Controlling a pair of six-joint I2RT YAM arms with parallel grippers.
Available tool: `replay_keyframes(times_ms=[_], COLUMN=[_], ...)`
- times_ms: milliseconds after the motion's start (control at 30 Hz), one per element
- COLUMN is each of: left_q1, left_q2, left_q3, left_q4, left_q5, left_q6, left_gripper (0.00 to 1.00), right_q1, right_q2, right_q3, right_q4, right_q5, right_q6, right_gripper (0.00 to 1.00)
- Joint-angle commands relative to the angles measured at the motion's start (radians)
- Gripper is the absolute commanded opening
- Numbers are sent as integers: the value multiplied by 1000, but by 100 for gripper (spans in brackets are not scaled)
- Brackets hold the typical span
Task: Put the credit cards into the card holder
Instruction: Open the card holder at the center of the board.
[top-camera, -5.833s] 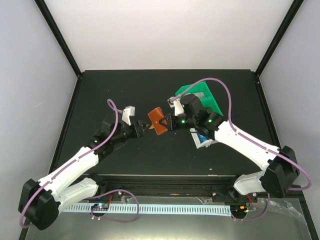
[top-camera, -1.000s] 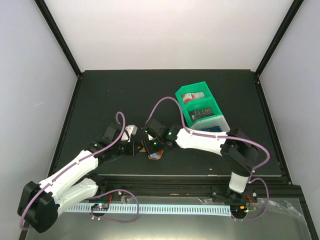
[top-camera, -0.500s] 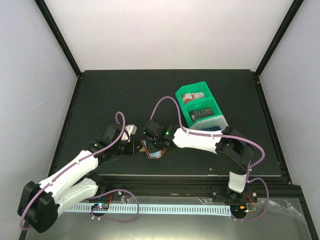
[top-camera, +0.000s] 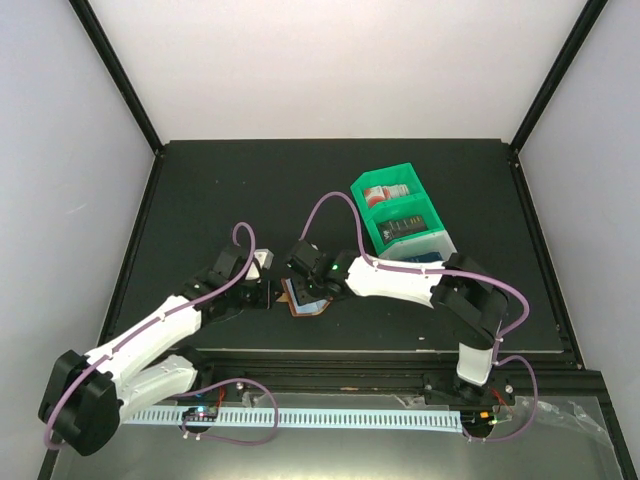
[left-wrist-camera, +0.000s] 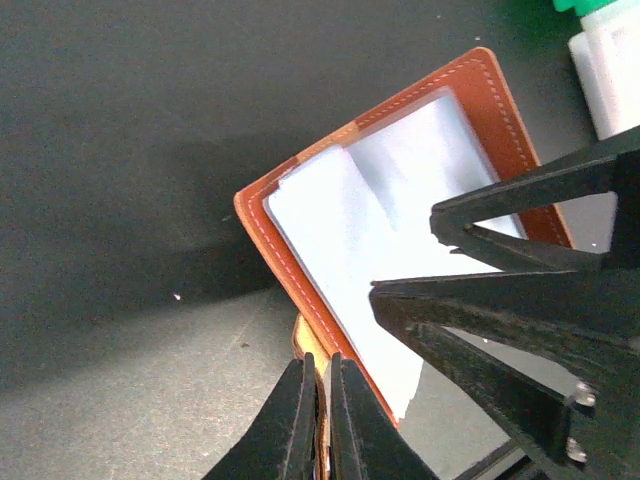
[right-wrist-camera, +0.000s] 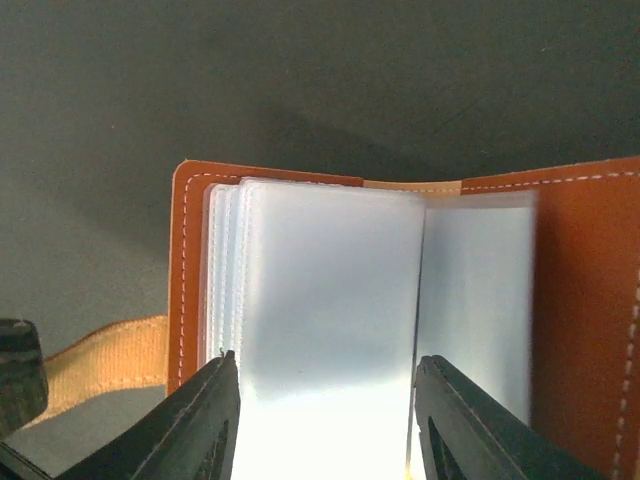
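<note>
The brown leather card holder (top-camera: 303, 300) lies open on the black table near the front middle, its clear sleeves (right-wrist-camera: 330, 290) facing up. My left gripper (left-wrist-camera: 324, 365) is shut on its tan snap tab (left-wrist-camera: 305, 345) at the holder's left edge. My right gripper (right-wrist-camera: 327, 365) is open just above the sleeves, one finger at each side of the top sleeve, and holds nothing. In the top view the left gripper (top-camera: 268, 295) and right gripper (top-camera: 308, 288) meet at the holder. Red-and-white credit cards (top-camera: 385, 192) and dark ones (top-camera: 405, 225) sit in the tray.
The green-and-white divided tray (top-camera: 358, 186) stands at the right behind the right arm. A black rail (top-camera: 350, 352) runs along the table's front edge, close to the holder. The right arm's purple cable (top-camera: 330, 205) loops above the table's middle.
My right gripper has gone from shut to open over the sleeves and drawn slightly back. The holder now lies flatter. The left gripper keeps its grip on the tab.
</note>
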Motion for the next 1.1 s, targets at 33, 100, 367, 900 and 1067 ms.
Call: replay_keyframes(times_ms=[33, 100, 367, 900, 1067], left_q1=[5, 5, 7, 8, 15], left_q2=[24, 26, 33, 46, -3], left_q3=[6, 4, 8, 6, 10], left_q4=[19, 17, 26, -20, 4], left_q5=[-63, -77, -64, -199, -163], left_q6=[-6, -7, -6, -32, -55], left_gripper=[3, 4, 3, 28, 49], right_q1=[-2, -1, -2, -2, -2], right_q2=[18, 24, 12, 114, 128], right_q3=[28, 34, 13, 64, 71], right_q4=[-62, -87, 19, -89, -97], right_q5=[110, 151, -4, 106, 120], right_q6=[51, 66, -38, -4, -2], right_gripper=[50, 50, 51, 54, 54])
